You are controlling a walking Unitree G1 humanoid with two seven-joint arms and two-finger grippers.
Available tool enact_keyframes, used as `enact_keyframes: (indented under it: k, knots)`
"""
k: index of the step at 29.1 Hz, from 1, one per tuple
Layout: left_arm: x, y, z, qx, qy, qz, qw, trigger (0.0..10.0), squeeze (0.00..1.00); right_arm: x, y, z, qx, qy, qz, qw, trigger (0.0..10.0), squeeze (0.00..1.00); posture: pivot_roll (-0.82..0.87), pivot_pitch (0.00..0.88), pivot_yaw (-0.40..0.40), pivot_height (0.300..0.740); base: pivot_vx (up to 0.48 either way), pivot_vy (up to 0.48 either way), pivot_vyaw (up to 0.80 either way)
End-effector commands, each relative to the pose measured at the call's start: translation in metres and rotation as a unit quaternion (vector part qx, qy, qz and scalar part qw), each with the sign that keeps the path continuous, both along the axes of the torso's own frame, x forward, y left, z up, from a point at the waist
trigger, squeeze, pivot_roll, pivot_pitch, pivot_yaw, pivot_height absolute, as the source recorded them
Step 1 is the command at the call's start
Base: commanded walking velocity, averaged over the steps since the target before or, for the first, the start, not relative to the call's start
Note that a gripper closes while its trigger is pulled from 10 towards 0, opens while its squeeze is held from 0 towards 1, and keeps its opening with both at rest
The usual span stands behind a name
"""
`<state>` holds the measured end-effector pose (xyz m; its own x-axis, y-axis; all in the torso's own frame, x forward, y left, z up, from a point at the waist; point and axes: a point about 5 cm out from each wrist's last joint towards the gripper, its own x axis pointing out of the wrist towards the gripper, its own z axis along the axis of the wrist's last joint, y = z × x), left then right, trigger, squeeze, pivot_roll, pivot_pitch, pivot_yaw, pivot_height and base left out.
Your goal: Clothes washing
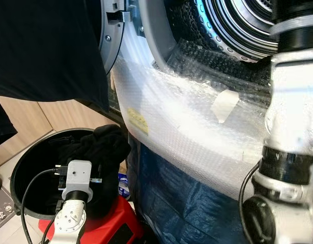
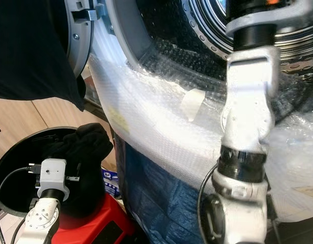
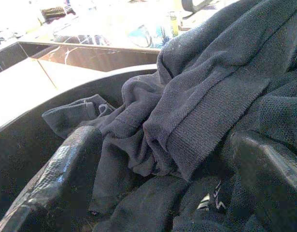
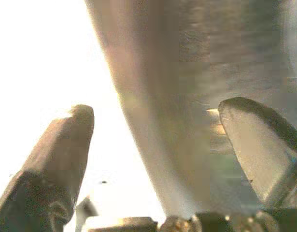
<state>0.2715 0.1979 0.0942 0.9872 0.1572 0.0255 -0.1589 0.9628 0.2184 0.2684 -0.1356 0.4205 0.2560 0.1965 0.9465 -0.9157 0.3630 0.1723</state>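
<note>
A front-loading washing machine (image 1: 207, 127) stands directly ahead, its body wrapped in clear bubble wrap (image 1: 187, 122) held by a strip of pale tape (image 1: 225, 105). Its round door (image 1: 113, 30) is swung open to the robot's left, and the perforated steel drum (image 1: 243, 23) shows inside the grey door seal (image 1: 156, 35). Below the wrapped front hangs a dark blue tarp-like sheet (image 1: 171, 198).

To the robot's left, low down, a round black laundry basket (image 1: 24, 173) sits on a pale tiled floor (image 1: 11, 231), with light wooden cabinet fronts (image 1: 29, 122) behind it. A red object (image 1: 115, 223) lies just beside the basket, against the blue sheet. A large dark cloth (image 1: 44, 46) hangs across the upper left of the head views.

The dark clothes (image 3: 201, 106), knitted and heaped, rest in the basket and rise above its rim. The left hand (image 3: 167, 193) is down inside the basket, its two black fingers (image 3: 56, 179) spread wide on either side of the heap, touching the fabric but not clenched on it.

The right arm (image 2: 248, 101) is raised in front of the drum opening. In the right wrist view the right hand (image 4: 158, 145) is released, its fingers apart with nothing between them, close to a curved grey metal surface (image 4: 196, 72) in glaring light.
</note>
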Motion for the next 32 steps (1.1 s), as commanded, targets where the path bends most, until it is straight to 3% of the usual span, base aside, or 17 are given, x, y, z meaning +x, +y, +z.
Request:
enact_keyframes:
  k: [1, 4, 8, 10, 13, 15, 16, 18, 20, 21, 23, 24, 26, 27, 31, 32]
  knots:
    - [-0.005, -0.005, -0.016, -0.009, 0.035, -0.009, 0.999, 10.0, 0.0, -0.021, 0.009, -0.002, -0.022, -0.038, 0.053, 0.998, 10.0, 0.0, 0.03, 0.144, -0.042, 0.74, 0.0, 0.0, 0.0]
    - [-0.004, -0.007, -0.015, -0.011, 0.033, -0.012, 0.999, 10.0, 0.0, -0.036, 0.028, -0.023, -0.072, -0.046, 0.114, 0.99, 10.0, 0.0, 0.03, 0.144, -0.046, 0.74, 0.0, 0.0, 0.0]
    - [-0.004, -0.008, -0.015, -0.013, 0.03, -0.013, 0.999, 10.0, 0.0, -0.051, 0.034, -0.046, -0.091, -0.03, 0.194, 0.976, 10.0, 0.0, 0.03, 0.146, -0.05, 0.74, 0.0, 0.0, 0.0]
    - [-0.004, -0.008, -0.014, -0.013, 0.028, -0.013, 0.999, 10.0, 0.0, -0.063, 0.037, -0.062, -0.107, -0.025, 0.254, 0.961, 10.0, 0.0, 0.03, 0.146, -0.05, 0.74, 0.0, 0.0, 0.0]
    - [-0.004, -0.008, -0.014, -0.013, 0.028, -0.013, 0.999, 10.0, 0.0, -0.068, 0.038, -0.064, -0.106, -0.029, 0.273, 0.956, 10.0, 0.0, 0.04, 0.147, -0.051, 0.74, 0.0, 0.0, 0.0]
    - [-0.004, -0.008, -0.014, -0.014, 0.026, -0.012, 0.999, 10.0, 0.0, -0.078, 0.042, -0.076, -0.109, -0.034, 0.305, 0.945, 10.0, 0.0, 0.03, 0.146, -0.052, 0.74, 0.0, 0.0, 0.0]
    - [-0.004, -0.008, -0.014, -0.014, 0.026, -0.013, 0.999, 10.0, 0.0, -0.079, 0.048, -0.089, -0.136, -0.021, 0.313, 0.94, 10.0, 0.0, 0.04, 0.146, -0.053, 0.74, 0.0, 0.0, 0.0]
    - [-0.004, -0.009, -0.013, -0.015, 0.023, -0.014, 1.0, 10.0, 0.0, -0.079, 0.059, -0.119, -0.209, 0.012, 0.313, 0.926, 10.0, 0.0, 0.04, 0.142, -0.054, 0.74, 0.0, 0.0, 0.0]
    - [-0.003, -0.009, -0.013, -0.015, 0.022, -0.014, 1.0, 10.0, 0.0, -0.08, 0.061, -0.124, -0.223, 0.015, 0.312, 0.923, 10.0, 0.0, 0.04, 0.142, -0.054, 0.74, 0.0, 0.0, 0.0]
    - [-0.003, -0.009, -0.011, -0.016, 0.017, -0.013, 1.0, 10.0, 0.0, -0.075, 0.065, -0.154, -0.287, 0.051, 0.3, 0.908, 10.0, 0.0, 0.04, 0.143, -0.056, 0.74, 0.0, 0.0, 0.0]
    - [-0.002, -0.009, -0.01, -0.016, 0.014, -0.012, 1.0, 10.0, 0.0, -0.07, 0.067, -0.177, -0.334, 0.08, 0.283, 0.896, 10.0, 0.0, 0.05, 0.139, -0.056, 0.74, 0.0, 0.0, 0.0]
    - [-0.001, -0.008, -0.01, -0.015, 0.012, -0.011, 1.0, 10.0, 0.0, -0.064, 0.068, -0.203, -0.37, 0.117, 0.268, 0.882, 10.0, 0.0, 0.05, 0.133, -0.055, 0.74, 0.0, 0.0, 0.0]
    - [-0.001, -0.007, -0.009, -0.015, 0.011, -0.011, 1.0, 10.0, 0.0, -0.061, 0.069, -0.225, -0.404, 0.132, 0.256, 0.868, 10.0, 0.0, 0.05, 0.133, -0.055, 0.74, 0.0, 0.0, 0.0]
    - [-0.002, -0.007, -0.008, -0.015, 0.009, -0.01, 1.0, 10.0, 0.0, -0.055, 0.07, -0.249, -0.435, 0.163, 0.238, 0.853, 10.0, 0.0, 0.06, 0.124, -0.054, 0.74, 0.0, 0.0, 0.0]
    - [-0.002, -0.006, -0.006, -0.014, 0.003, -0.009, 1.0, 10.0, 0.0, -0.037, 0.067, -0.303, -0.506, 0.243, 0.175, 0.809, 10.0, 0.0, 0.07, 0.116, -0.058, 0.74, 0.0, 0.0, 0.0]
    - [-0.002, -0.006, -0.006, -0.014, 0.003, -0.009, 1.0, 10.0, 0.0, -0.037, 0.067, -0.303, -0.506, 0.243, 0.175, 0.809, 10.0, 0.0, 0.07, 0.116, -0.058, 0.74, 0.0, 0.0, 0.0]
